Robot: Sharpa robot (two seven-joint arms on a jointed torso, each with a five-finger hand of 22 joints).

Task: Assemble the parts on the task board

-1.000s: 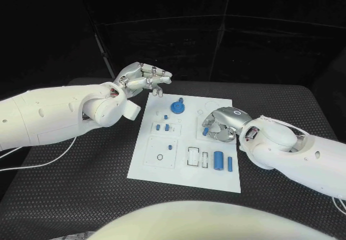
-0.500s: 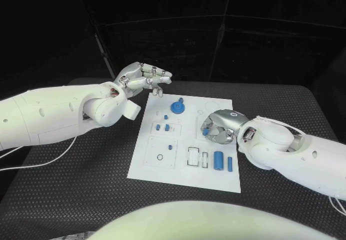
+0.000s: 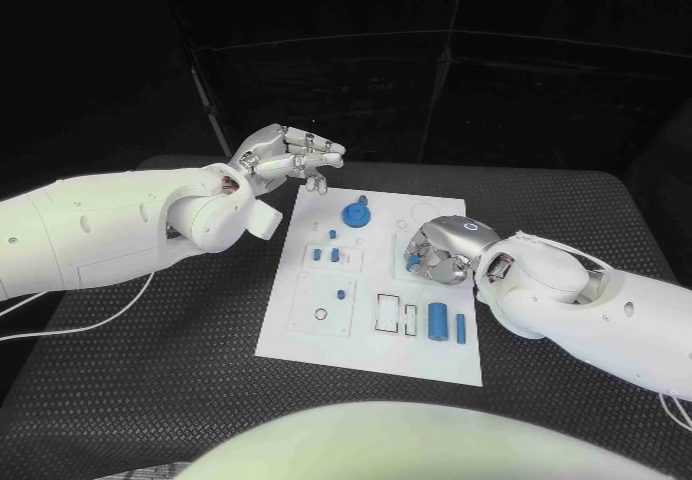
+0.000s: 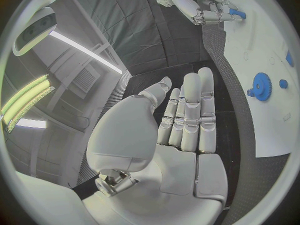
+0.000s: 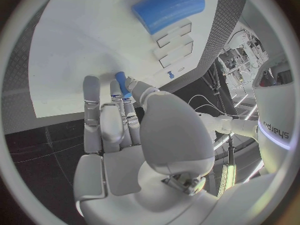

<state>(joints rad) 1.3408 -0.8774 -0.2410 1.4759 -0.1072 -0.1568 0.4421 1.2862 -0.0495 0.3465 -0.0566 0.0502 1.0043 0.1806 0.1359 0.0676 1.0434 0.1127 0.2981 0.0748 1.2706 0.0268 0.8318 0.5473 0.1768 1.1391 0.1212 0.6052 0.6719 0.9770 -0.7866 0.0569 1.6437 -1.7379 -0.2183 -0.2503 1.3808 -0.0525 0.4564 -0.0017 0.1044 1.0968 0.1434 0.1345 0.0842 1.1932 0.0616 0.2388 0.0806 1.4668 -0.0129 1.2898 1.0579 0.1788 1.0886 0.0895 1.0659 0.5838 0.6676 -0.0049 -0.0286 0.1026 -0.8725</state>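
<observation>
The white task board (image 3: 361, 350) lies in the middle of the black table. My right hand (image 3: 441, 250) hovers over its right half and pinches a small blue peg (image 5: 122, 84) between thumb and fingers. My left hand (image 3: 289, 155) hangs beyond the board's far left corner with its fingers stretched out and nothing in it. A blue gear (image 3: 355, 213) sits on the far part of the board and also shows in the left wrist view (image 4: 261, 86). A thick blue cylinder (image 3: 437, 319) and a slim blue pin (image 3: 460, 328) lie near the board's right front.
Small blue pieces (image 3: 325, 255) stand in the left blocks of the board, and two empty rectangular slots (image 3: 387, 312) lie beside the cylinder. A white cable (image 3: 87, 320) runs over the table mat at the left.
My right hand has turned slightly over the board, still holding the blue peg. The left hand has not moved.
</observation>
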